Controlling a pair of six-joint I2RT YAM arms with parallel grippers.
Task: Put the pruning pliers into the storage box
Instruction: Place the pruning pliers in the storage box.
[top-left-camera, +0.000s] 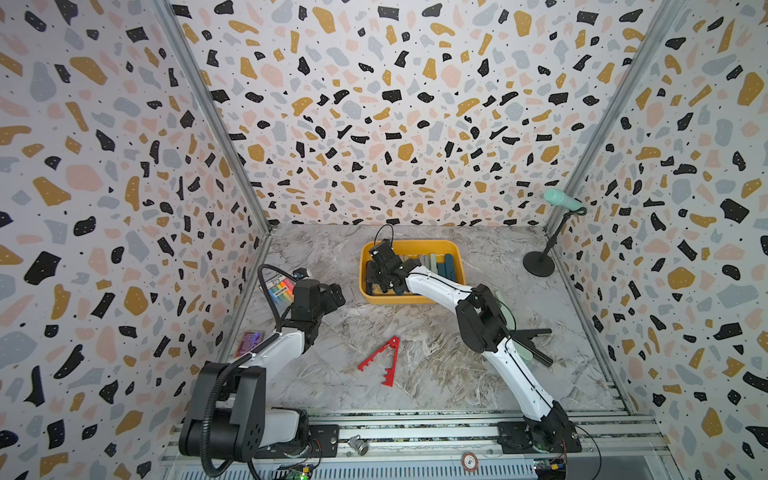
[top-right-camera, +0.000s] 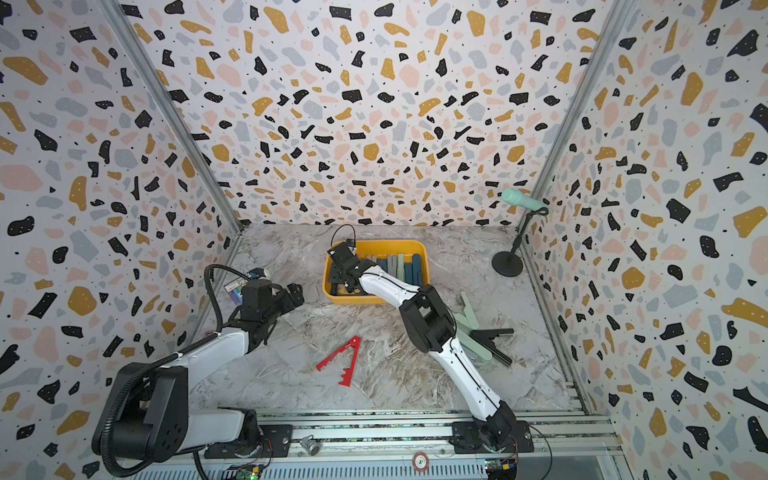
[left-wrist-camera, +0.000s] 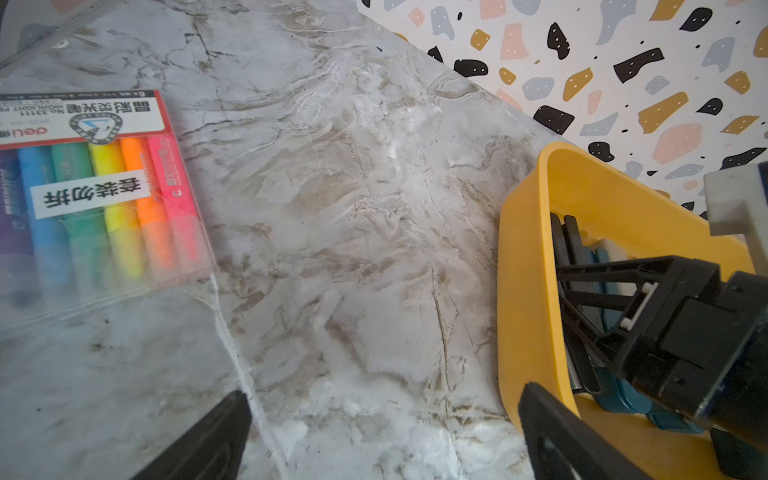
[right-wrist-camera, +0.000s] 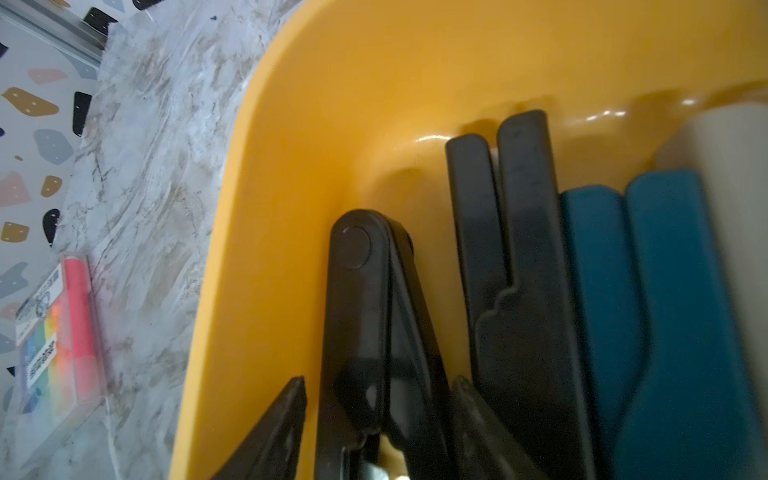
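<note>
The mustard-yellow storage box (top-left-camera: 415, 244) (top-right-camera: 376, 245) (left-wrist-camera: 528, 291) (right-wrist-camera: 332, 104) sits at the back middle of the table and holds several pruning pliers side by side in black, teal (top-left-camera: 449, 266) (top-right-camera: 411, 266) and grey. My right gripper (top-left-camera: 388, 284) (top-right-camera: 347, 284) (right-wrist-camera: 380, 384) reaches into its left end, open, its jaws straddling a black pair (right-wrist-camera: 357, 291) that lies on the box floor with a gap beside it. Red notched pliers (top-left-camera: 384, 359) (top-right-camera: 343, 359) lie on the front middle of the table. Mint (top-right-camera: 469, 316) and black pliers (top-left-camera: 536, 332) (top-right-camera: 494, 332) lie behind the right arm. My left gripper (top-left-camera: 334, 295) (top-right-camera: 295, 293) (left-wrist-camera: 384, 395) hovers open and empty left of the box.
A rainbow-striped highlighter packet (top-left-camera: 280, 289) (left-wrist-camera: 95, 199) (right-wrist-camera: 62, 332) lies by the left wall, with a small purple card (top-left-camera: 249, 343) nearer the front. At the back right corner stands a mint microphone (top-left-camera: 561, 201) on a black stand (top-left-camera: 539, 264). Patterned walls close three sides.
</note>
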